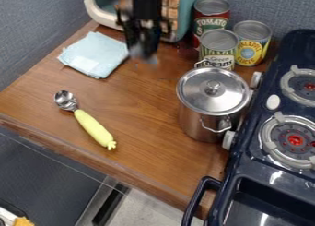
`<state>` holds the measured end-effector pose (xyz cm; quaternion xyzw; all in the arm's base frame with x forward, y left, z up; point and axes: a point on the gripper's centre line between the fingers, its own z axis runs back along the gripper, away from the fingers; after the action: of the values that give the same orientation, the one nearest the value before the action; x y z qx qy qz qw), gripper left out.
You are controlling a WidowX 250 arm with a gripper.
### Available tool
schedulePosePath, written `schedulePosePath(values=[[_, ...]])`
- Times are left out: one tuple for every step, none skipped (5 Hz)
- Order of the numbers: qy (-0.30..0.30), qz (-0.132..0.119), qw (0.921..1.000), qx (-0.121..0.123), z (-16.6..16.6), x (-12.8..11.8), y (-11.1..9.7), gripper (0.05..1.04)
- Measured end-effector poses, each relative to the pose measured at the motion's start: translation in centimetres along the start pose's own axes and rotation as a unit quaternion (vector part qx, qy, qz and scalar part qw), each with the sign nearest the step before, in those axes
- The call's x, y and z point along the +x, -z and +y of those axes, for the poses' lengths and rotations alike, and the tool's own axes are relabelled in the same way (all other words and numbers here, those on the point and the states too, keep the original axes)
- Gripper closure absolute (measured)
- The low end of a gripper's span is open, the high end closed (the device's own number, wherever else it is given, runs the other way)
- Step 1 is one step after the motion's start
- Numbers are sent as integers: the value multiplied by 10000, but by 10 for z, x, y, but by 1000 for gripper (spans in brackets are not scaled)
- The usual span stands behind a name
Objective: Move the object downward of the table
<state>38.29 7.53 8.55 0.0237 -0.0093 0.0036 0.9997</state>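
"Entry one: gripper?"

"My gripper (142,45): far part of the table (144,114), just right of the cloth. Whether open, closed or holding something, I cannot tell."

"Entry two: the object?"

"Unnamed in the order. Three candidates, all on the wood. First, the cloth (95,56), far left, lying flat: soft, light, floppy. Take by a pinch at its right edge, the side nearest me; expect it to fold or trail."

"Second?"

"Scoop (93,128), left, slanting, metal bowl (64,100) toward the far side. Light, stiff, likely slick at the metal, and apt to roll. Take across the middle of its yellow handle, square to its length."

"Third?"

"Pot (212,105), right, upright beside the stove (237,188), lid on. Rigid, smooth, probably the heaviest. Lifting by the lid's knob (212,86) may bring the lid alone; better to grip the rim, lid permitting."

"Destination?"

"Near side of the table, kept in from the edge. My likeliest pick is the cloth, by closeness only."
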Motion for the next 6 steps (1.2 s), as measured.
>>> schedulePosePath(values=[[-171, 80, 9997, 132, 1, -30, -26, 626], [-163, 296, 9994, 72, -3, -45, -27, 627], [-159, 488, 9987, 65, -4, -56, -18, 639], [45, 387, 9989, 251, -15, -71, -27, 639], [320, 280, 9990, 152, -33, -88, -25, 639], [410, 237, 9989, -43, -42, -106, -24, 672]])
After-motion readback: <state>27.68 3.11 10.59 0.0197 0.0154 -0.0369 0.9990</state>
